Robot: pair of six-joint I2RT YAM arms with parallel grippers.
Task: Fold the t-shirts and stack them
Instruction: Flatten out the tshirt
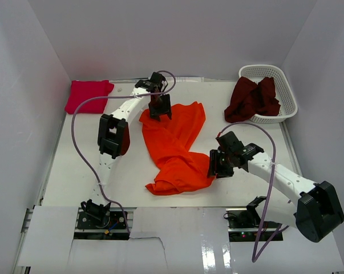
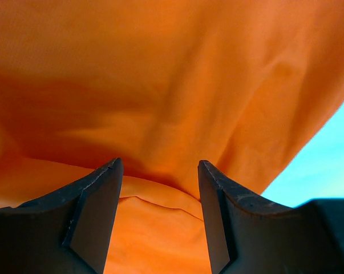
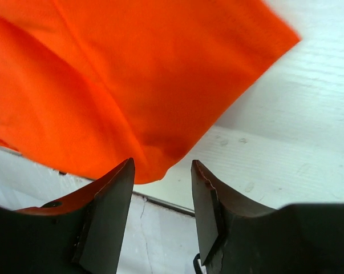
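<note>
Three shirts | orange shirt (image 1: pixel 174 148) crumpled, middle of desk (image 1: pixel 75 171) | pink shirt (image 1: pixel 89 96) folded, far-left corner | maroon shirt (image 1: pixel 253 98) in basket (image 1: pixel 288 91) | left tool (image 1: pixel 159 113) jaws apart at orange shirt's far end | right tool (image 1: pixel 213 168) jaws apart at its near-right edge, holding nothing

The left arm (image 1: pixel 126 105) and the right arm (image 1: pixel 281 178) are white tubes with fat black blocks (image 1: pixel 113 136) at the bends. A thin purple cable (image 1: pixel 79 142) loops along each arm. The left arm has a row of small dark dots on its lower white part. Each arm sits on a black base (image 1: pixel 96 216). The fingers (image 2: pixel 94 217) are dark, flat and pointy.
</note>
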